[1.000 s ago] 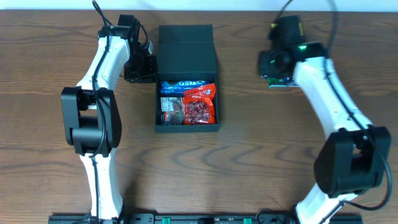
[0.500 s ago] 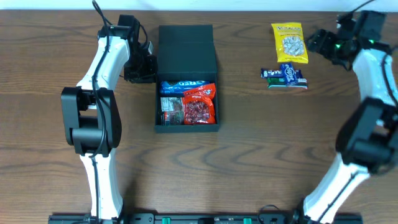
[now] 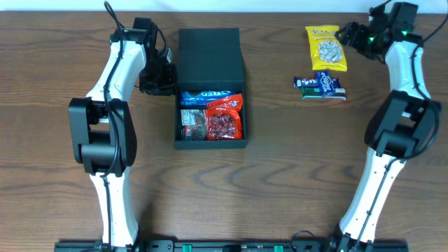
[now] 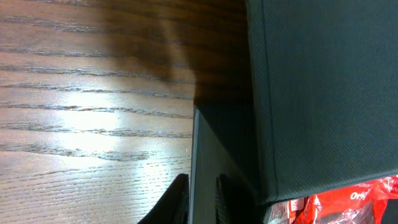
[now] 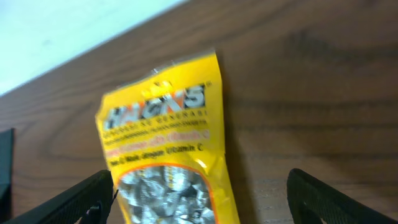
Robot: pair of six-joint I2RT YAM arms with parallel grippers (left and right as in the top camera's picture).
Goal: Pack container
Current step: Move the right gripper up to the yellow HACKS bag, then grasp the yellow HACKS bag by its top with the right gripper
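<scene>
Three snack packets already lie in the container (image 3: 209, 59), which sits open at mid-tabletop (image 3: 280, 175) with its flap lid folded back: a blue packet (image 3: 206, 94), a red packet (image 3: 225, 119) and a small grey packet (image 3: 189, 119). Outside, well to its right, lie a yellow packet (image 3: 327, 49) and some blue wrapped bars (image 3: 320, 85), so packing looks a bit over half done. The left fingers (image 4: 179, 194) stand close together astride the container's left wall, apparently pinching it. The right fingers (image 5: 87, 200) gape wide over the yellow packet, holding nothing.
</scene>
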